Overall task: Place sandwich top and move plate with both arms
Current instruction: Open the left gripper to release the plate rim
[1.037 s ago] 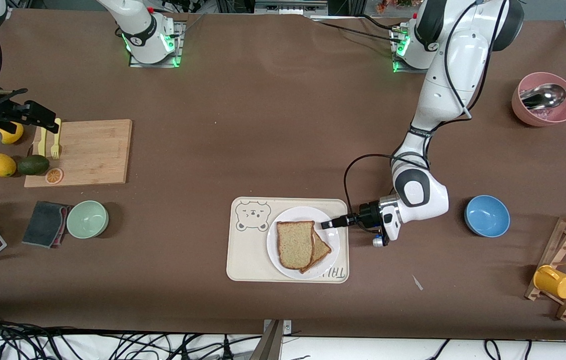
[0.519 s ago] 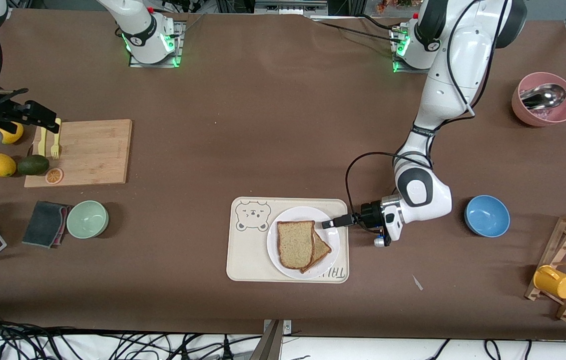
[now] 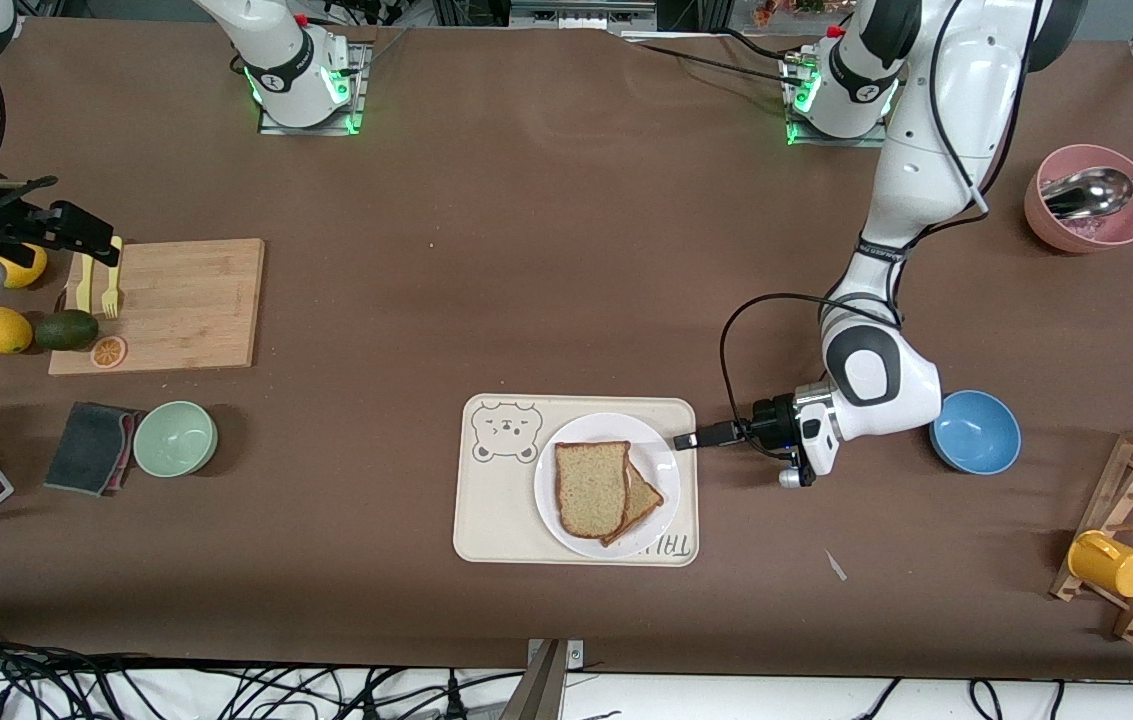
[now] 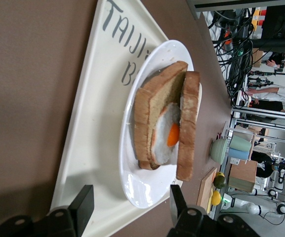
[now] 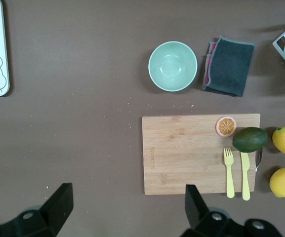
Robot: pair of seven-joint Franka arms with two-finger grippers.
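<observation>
The plate (image 3: 661, 455), likely hard and slippery, was best gripped by its rim. The left gripper (image 3: 683, 441) beside it was partly open and the right gripper (image 3: 91, 245), waiting over the cutting board (image 3: 181, 300), was spread wide, both empty.

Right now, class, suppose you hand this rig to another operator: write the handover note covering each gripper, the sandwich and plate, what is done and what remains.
Left gripper: partly open, empty, low at the plate's rim toward the left arm's end of the table.
Right gripper: open, empty, waiting high over the cutting board.
Sandwich top: lying on the egg slice, slightly askew, on the plate, which sits on the bear-print tray.
Done: top placed.
Left: both arms grip the plate and move it.
</observation>
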